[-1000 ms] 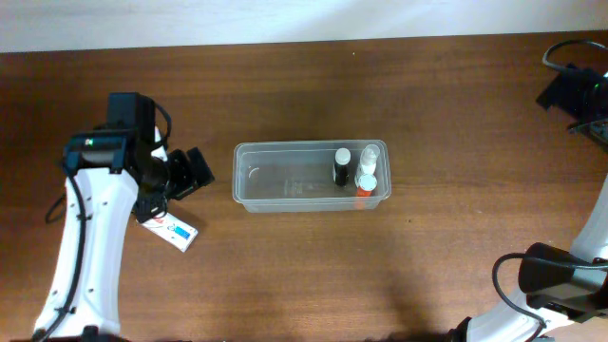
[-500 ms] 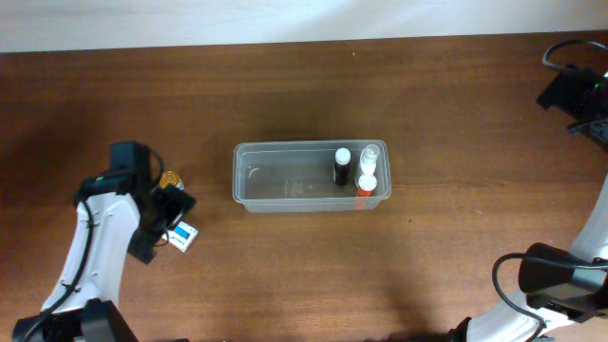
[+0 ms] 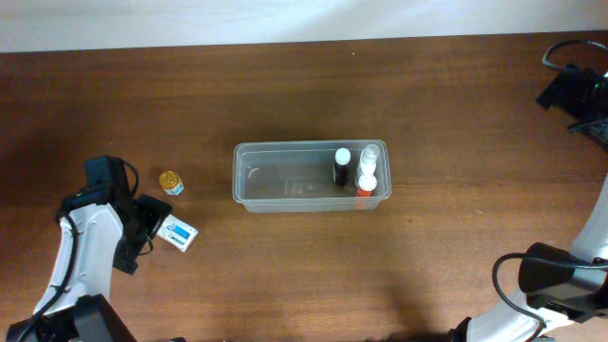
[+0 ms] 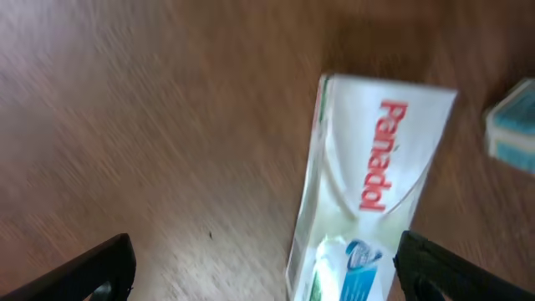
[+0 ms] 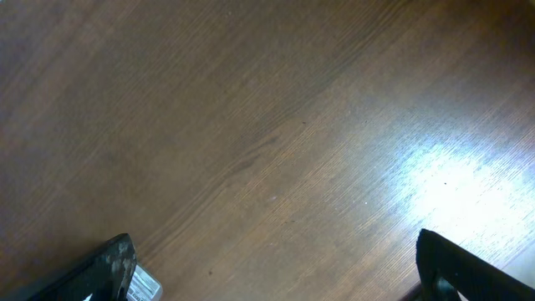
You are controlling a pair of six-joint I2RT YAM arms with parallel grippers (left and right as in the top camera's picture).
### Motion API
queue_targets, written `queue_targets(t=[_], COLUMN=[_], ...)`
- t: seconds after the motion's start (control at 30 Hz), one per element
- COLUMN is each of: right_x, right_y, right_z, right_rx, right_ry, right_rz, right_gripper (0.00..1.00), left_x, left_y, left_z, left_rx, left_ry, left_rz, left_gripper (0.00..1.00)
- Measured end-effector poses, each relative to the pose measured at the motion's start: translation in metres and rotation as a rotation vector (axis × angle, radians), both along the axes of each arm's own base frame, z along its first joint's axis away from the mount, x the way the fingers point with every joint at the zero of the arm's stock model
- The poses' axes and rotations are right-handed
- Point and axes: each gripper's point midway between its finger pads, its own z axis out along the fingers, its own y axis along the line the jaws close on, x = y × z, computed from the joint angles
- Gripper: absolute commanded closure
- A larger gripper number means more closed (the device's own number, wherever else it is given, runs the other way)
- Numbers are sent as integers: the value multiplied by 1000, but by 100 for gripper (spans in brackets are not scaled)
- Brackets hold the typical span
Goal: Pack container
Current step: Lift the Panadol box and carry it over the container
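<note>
The container (image 3: 249, 177) is a clear, long tub at mid-table. Three small bottles stand at its right end: a black one (image 3: 341, 165), a clear one (image 3: 370, 156) and a white one with an orange base (image 3: 365, 185). A white Panadol box (image 3: 180, 234) lies on the table to its left; it also shows in the left wrist view (image 4: 368, 184). My left gripper (image 3: 144, 224) (image 4: 266, 269) is open just above the box, which lies between the fingers, nearer the right one. My right gripper (image 3: 562, 91) (image 5: 272, 267) is open and empty over bare wood at the far right.
A small jar with a gold lid (image 3: 170, 181) stands left of the container, above the box. A pale blue object (image 4: 512, 130) shows at the right edge of the left wrist view. The table is dark brown wood.
My left arm has swung back from beside the container's left end toward the front left, down over the Panadol box. The gold-lidded jar has come into view. The right arm has not moved.
</note>
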Motion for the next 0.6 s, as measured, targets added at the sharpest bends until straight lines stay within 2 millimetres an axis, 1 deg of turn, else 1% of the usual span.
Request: queue_targets(t=[0.17,0.23,0.5,0.6], right_x=[0,0,0,0], right_y=[0,0,0,0], right_z=[0,0,0,0], right_rx=[0,0,0,0], right_ry=[0,0,0,0], right_rz=[0,0,0,0], right_gripper=[2,2,2,2], left_x=[16,21,20,23], left_y=[3,2,-3,-7], left_z=[1,-2,-30,-37], left_rx=[14,7,-42,-67], left_ry=[-58,-67,7,7], left_rz=[-66,-93,-136,-139], left_gripper=[1,1,1,0])
